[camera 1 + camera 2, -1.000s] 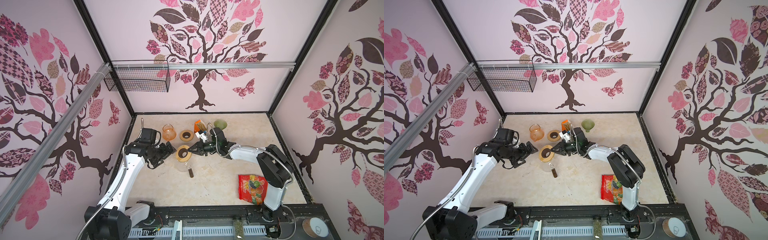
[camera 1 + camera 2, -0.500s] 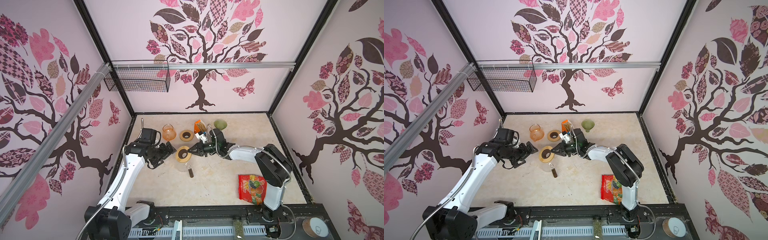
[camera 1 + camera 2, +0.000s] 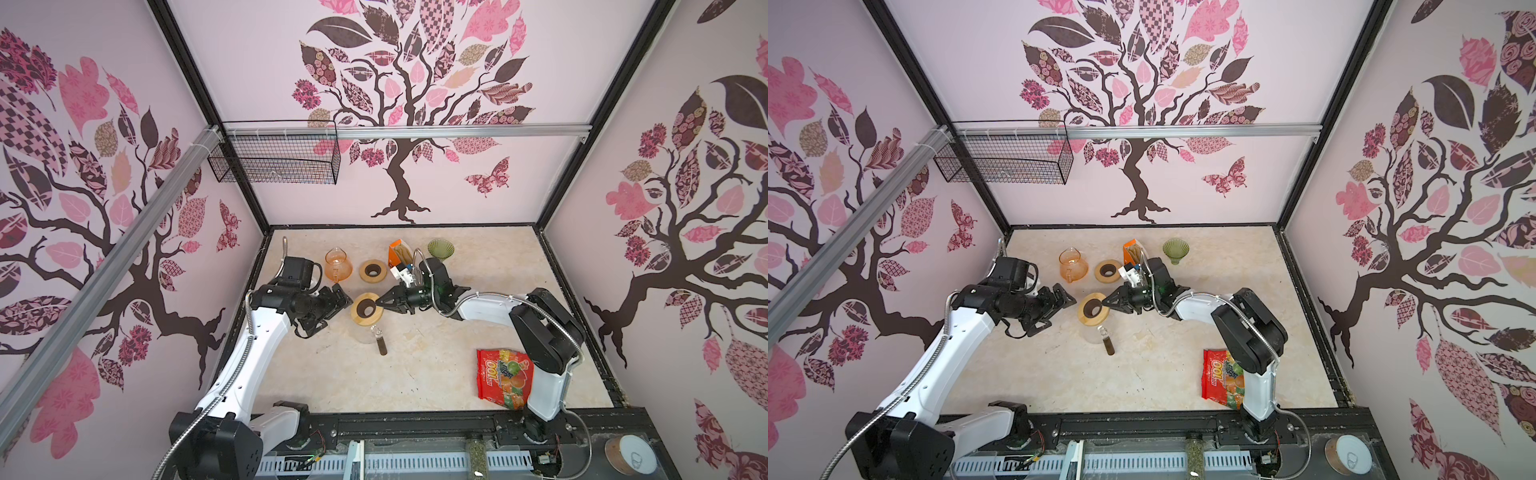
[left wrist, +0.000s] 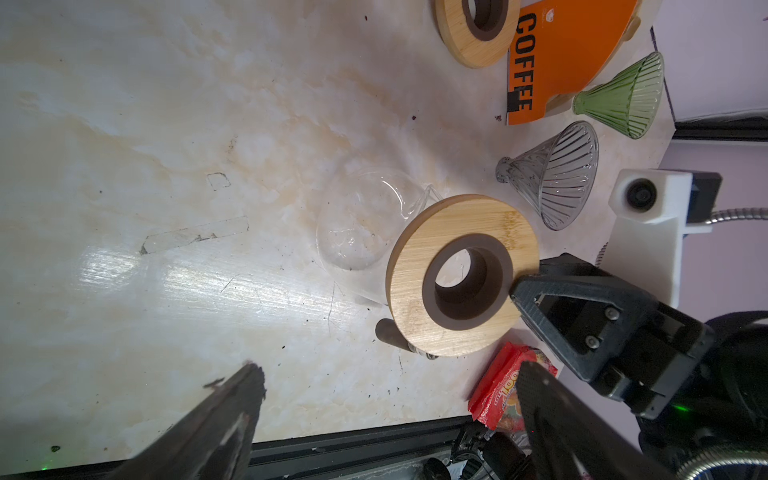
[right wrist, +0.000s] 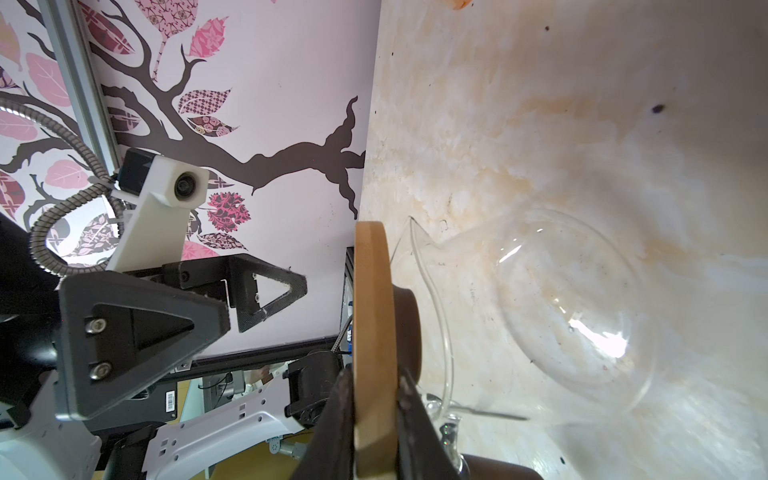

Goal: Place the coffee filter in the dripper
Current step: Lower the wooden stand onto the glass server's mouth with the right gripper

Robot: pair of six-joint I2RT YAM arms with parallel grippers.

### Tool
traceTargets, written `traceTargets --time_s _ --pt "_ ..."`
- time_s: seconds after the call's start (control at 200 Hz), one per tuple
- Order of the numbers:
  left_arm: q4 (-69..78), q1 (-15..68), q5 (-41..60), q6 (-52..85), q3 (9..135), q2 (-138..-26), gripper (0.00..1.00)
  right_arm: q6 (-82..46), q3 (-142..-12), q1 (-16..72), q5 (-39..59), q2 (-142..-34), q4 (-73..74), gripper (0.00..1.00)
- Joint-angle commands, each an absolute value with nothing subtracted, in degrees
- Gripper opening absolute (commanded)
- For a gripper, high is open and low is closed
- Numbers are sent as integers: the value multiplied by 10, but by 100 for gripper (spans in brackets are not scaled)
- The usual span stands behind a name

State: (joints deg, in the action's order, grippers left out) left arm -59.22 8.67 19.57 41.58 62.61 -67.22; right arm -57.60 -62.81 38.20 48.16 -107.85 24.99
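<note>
Nearest the front rail, candy bag (image 3: 503, 380) lies flat, out of play. Mid-table, right gripper (image 3: 381, 306) is clamped on the rim of wooden ring (image 3: 360, 321), holding it over the mouth of clear carafe (image 4: 361, 224); seated or just above, can't tell. Left gripper (image 3: 332, 311) gapes wide just beside the ring's other side, holding nothing. At the back, coffee filter pack (image 3: 397, 251) stands upright with the filters inside, none in any dripper; green dripper (image 3: 440, 249) is beside it.

Risk: the pinch is on a thin edge only, so the ring could pivot or slip and knock the glass carafe; the left jaws are near enough to bump it too.

Right wrist view shows the pinch edge-on, one finger (image 5: 332, 424) on each face of the ring. Only the left wrist view shows clear dripper (image 4: 552, 174) upright near the pack; can't make it out from above
</note>
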Motion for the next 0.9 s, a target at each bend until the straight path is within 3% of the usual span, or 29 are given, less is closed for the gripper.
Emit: traceTargets --time_s 0.0,0.37,0.895 --pt "-587 89 191 412 612 -671 98 -566 -626 384 475 -1087 251 21" --pt "-586 89 192 412 610 -672 98 -565 -626 384 475 -1087 249 31" --pt "-580 89 194 413 609 -678 98 -549 -634 383 472 -1089 223 34"
